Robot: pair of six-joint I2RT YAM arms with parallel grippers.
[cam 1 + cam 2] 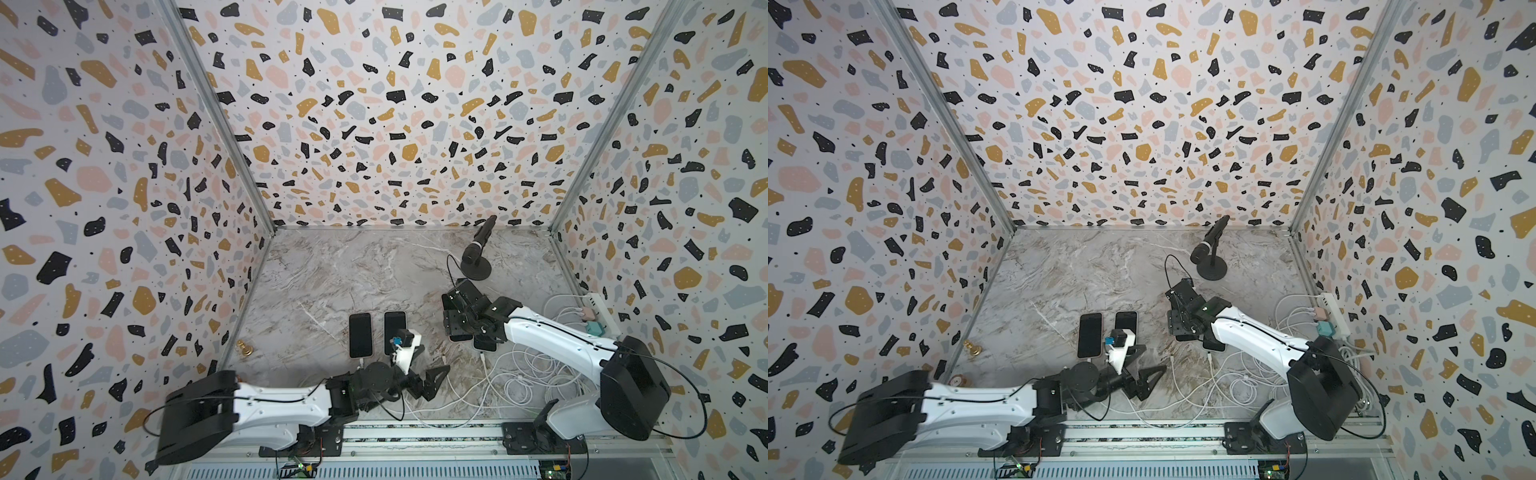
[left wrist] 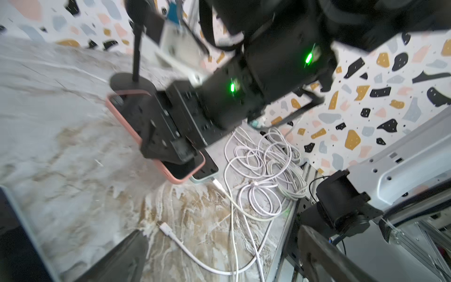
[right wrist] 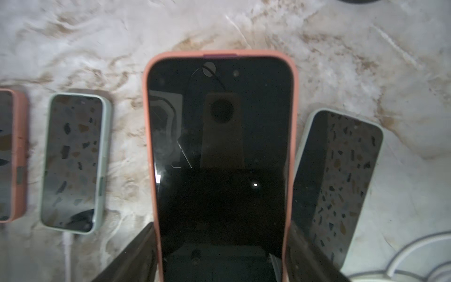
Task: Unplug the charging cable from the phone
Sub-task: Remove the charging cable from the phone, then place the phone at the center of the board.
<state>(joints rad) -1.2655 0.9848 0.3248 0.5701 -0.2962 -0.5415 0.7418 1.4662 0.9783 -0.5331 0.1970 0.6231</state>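
My right gripper (image 3: 222,256) is shut on the pink-cased phone (image 3: 219,146), with a finger pressed against each long side; in a top view this gripper (image 1: 457,324) covers most of the phone. In the left wrist view the phone's bottom end (image 2: 185,171) shows no plug in it. A white charging cable plug (image 2: 166,228) lies loose on the marble, below and ahead of the wide-apart fingers of my open left gripper (image 2: 219,256). In a top view the left gripper (image 1: 430,384) sits near the table's front, empty.
A mint-cased phone (image 3: 341,183) lies beside the held one with a cable in it (image 2: 216,182). Two more phones (image 1: 360,336) (image 1: 395,328) lie further left. White cable coils (image 1: 536,374), a power strip (image 1: 598,311), a microphone stand (image 1: 476,266).
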